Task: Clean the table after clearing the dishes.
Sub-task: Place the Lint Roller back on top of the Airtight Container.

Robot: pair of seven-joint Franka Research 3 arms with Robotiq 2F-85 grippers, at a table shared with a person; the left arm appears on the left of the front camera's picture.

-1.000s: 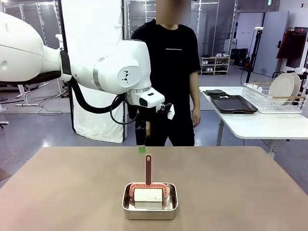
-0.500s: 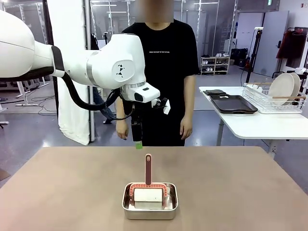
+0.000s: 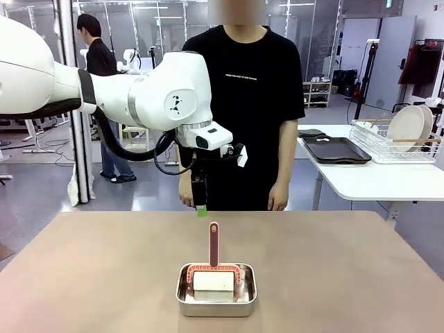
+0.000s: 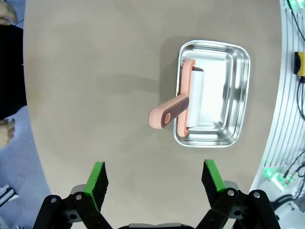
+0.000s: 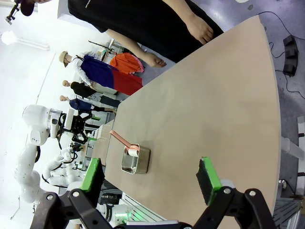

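Left fingers (image 4: 155, 179): spread wide, empty, above the worktop (image 3: 104, 270).
Right fingers (image 5: 150, 179): spread wide, empty.
Roller (image 3: 214, 267): in pan (image 3: 216, 302), handle upright.

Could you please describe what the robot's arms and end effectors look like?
The left arm is glossy white with grey joint bands, a small black mark and a looping black cable. Its left end effector and the right end effector are black linkages with green pads.
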